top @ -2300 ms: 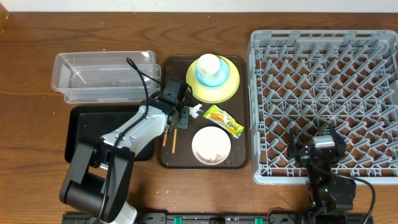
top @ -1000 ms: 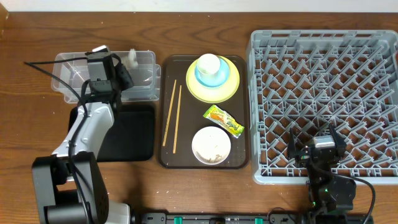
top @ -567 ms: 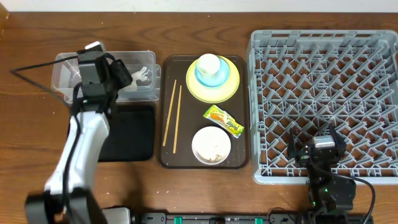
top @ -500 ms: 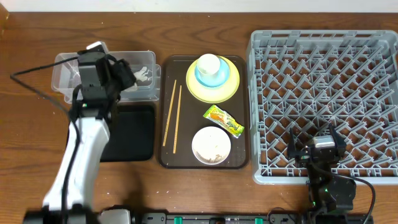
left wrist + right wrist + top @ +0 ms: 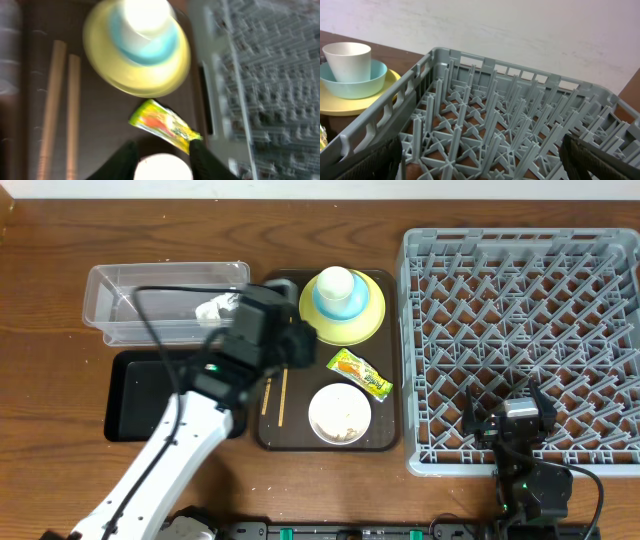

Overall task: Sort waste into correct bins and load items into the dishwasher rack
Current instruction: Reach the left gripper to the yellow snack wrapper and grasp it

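White left arm, black cable, black end effector

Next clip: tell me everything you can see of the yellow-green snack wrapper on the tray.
The snack wrapper is a small oblong packet, yellow-green with orange print, glossy like plastic film, lying flat rather than crumpled. It rests diagonally on the floor of the brown serving tray, between the yellow plate and the white bowl, its lower end near the tray's right rim. Nothing grips it. In the blurred left wrist view, the left gripper hovers near it with jaws apart.
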